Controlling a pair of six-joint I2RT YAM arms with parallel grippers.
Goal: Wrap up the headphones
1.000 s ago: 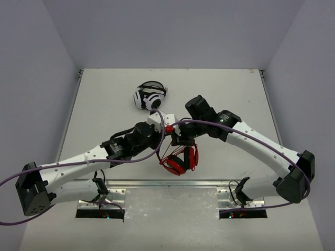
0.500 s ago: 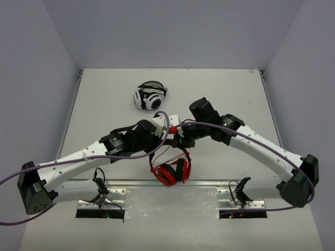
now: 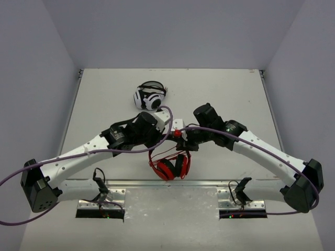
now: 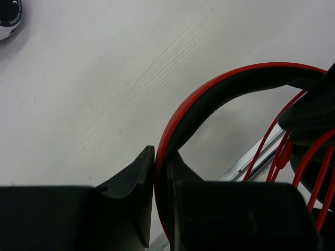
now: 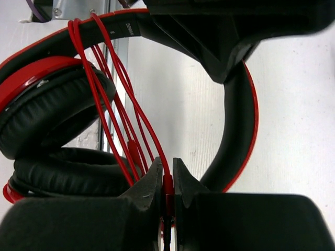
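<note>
From the left, we see the left gripper [image 4: 161, 194] reaching in toward the middle of the table [image 3: 104, 94], its claw clamped on the red band of the headphones [image 3: 168, 166]; the wrist view shows the band pinched edge-on between the two fingers. Just beyond it, on the far side, a striped headset [image 3: 149, 97] lies on the table, apart from everything else. The headphones hang between the two arms over the near part of the table. The top of the arch is at the grippers and the two black-padded cups are at the other end, pointing toward the near edge, just short of the metal rail [image 3: 172, 184]. Their long axis thus runs far to near. The thin red cable [image 5: 110, 104] crosses the band in several strands. On the right, the right gripper [image 5: 166, 191] has its claw closed on that cable, fingers nearly touching, just beside the band.
</note>
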